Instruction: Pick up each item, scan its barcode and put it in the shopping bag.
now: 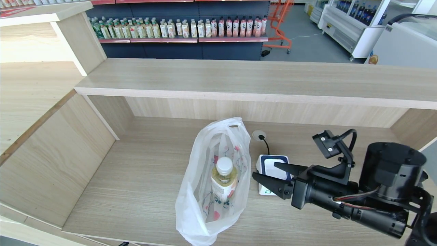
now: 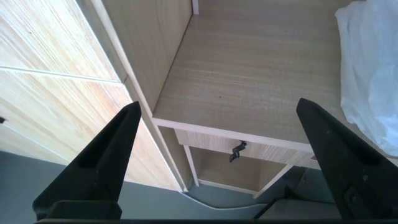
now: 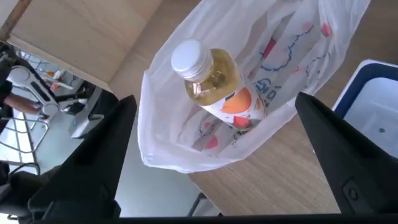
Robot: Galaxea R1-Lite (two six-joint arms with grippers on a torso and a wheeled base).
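i'm looking down over a wooden counter [image 1: 136, 177] with a raised ledge behind it. the shopping bag [image 1: 205, 212], white translucent plastic with a printed pattern, is standing near the middle of the counter with its mouth gaping open. a drink bottle [image 1: 223, 182] is standing upright inside it, holding a pale yellow liquid, with a white cap [image 1: 224, 165] on top and an orange mark on its label.

just beside the bag, on my right side, the barcode scanner [image 1: 273, 164] is lying flat on the counter: a white pad with a dark blue frame. its cable [image 1: 265, 145] is running back to a round hole in the counter top.

the right gripper [image 1: 265, 170] is hovering above the scanner, with its tips pointing toward the bag and one fingertip close to the bag's side. its jaws are spread wide and nothing is between them. through the right wrist camera i'm seeing the bottle and the open bag past the two black fingers [image 3: 93, 162].

the left gripper [image 2: 217, 149] is hanging over the counter's front edge on my left side. its jaws are also spread wide and holding nothing, and the bag is well off to one side of it.

behind the counter, a store shelf [image 1: 177, 40] is carrying a row of bottled drinks.
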